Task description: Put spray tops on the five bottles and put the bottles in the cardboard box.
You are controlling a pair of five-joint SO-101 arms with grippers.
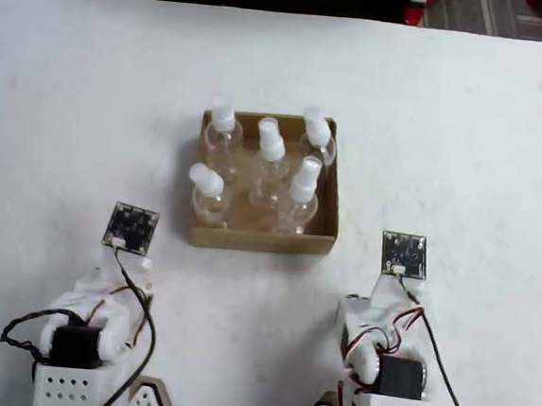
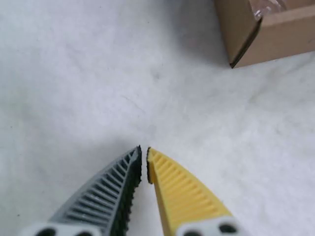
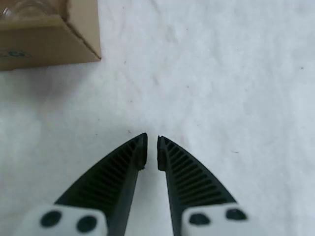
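Bottles point(image 1: 270, 170) upright (tops up) in box point(image 1: 263, 240)

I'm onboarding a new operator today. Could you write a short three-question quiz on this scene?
1. How many bottles are in the cardboard box?
2. True or false: every bottle wears a spray top.
3. The left gripper holds: A) a bottle, B) a spray top, C) nothing.
Key: 1. five; 2. true; 3. C.

Bottles point(image 1: 270, 170) fill the cardboard box point(image 1: 263, 240) — bare table point(image 1: 80, 110) surrounds it.
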